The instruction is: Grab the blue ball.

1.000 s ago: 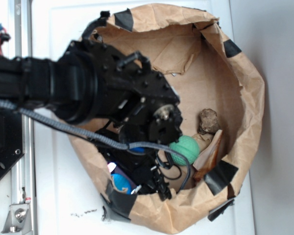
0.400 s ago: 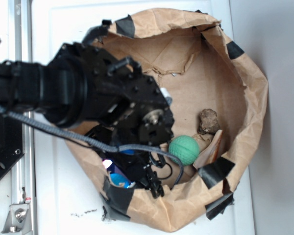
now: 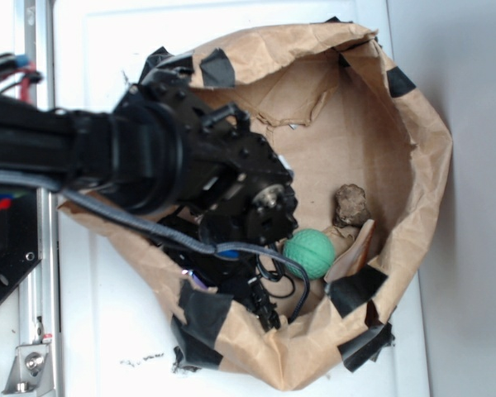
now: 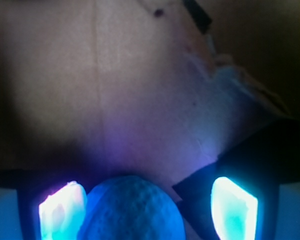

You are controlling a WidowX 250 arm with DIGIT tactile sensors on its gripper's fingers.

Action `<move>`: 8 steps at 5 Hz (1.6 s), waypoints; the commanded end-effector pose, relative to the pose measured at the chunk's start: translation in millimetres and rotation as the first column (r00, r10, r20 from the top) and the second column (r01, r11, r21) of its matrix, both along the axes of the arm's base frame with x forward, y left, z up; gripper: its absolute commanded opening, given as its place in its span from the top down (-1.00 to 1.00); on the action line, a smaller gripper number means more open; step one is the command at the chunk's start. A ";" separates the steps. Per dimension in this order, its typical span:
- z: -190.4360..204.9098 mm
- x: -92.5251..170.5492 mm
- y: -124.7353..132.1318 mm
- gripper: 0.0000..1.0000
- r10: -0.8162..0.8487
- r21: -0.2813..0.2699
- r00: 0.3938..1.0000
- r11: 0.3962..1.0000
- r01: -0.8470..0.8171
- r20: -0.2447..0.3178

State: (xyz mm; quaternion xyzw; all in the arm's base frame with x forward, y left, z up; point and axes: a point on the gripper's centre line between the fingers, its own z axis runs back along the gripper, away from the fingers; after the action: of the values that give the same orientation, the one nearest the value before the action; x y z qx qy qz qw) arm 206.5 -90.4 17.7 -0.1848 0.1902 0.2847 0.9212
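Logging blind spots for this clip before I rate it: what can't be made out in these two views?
- Exterior: the blue ball doesn't show; the bag's folded rim covers it, and the gripper's fingertips.
- Wrist: whether the gripper is touching the ball; the bottom edge crops both.
- Wrist: glare and blur wash out the fingertips.
- Exterior: the brown lump is too blurred to identify.

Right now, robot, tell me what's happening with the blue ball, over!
Gripper open, fingers either side of blue ball. Ball against one finger, gap to the other, not yet squeezed. Green ball close by in paper bag, not blocking.
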 end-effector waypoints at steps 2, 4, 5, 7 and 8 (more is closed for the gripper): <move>-0.7 -18.0 -17.1 1.00 -0.072 -0.084 0.997 0.994 0.075 0.034; 3.9 -19.1 -15.7 1.00 -0.068 -0.086 0.996 0.994 0.073 0.058; 6.1 -17.9 -13.2 1.00 -0.060 -0.095 0.996 0.993 0.067 0.068; 21.3 -13.8 -4.2 1.00 -0.066 -0.115 0.985 0.990 0.085 0.161; 46.7 -5.7 8.2 1.00 -0.182 -0.008 0.934 0.981 0.194 0.306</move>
State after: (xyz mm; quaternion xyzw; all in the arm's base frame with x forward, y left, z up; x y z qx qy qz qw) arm 199.0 -81.0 56.4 -0.2154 0.0831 0.1693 0.9582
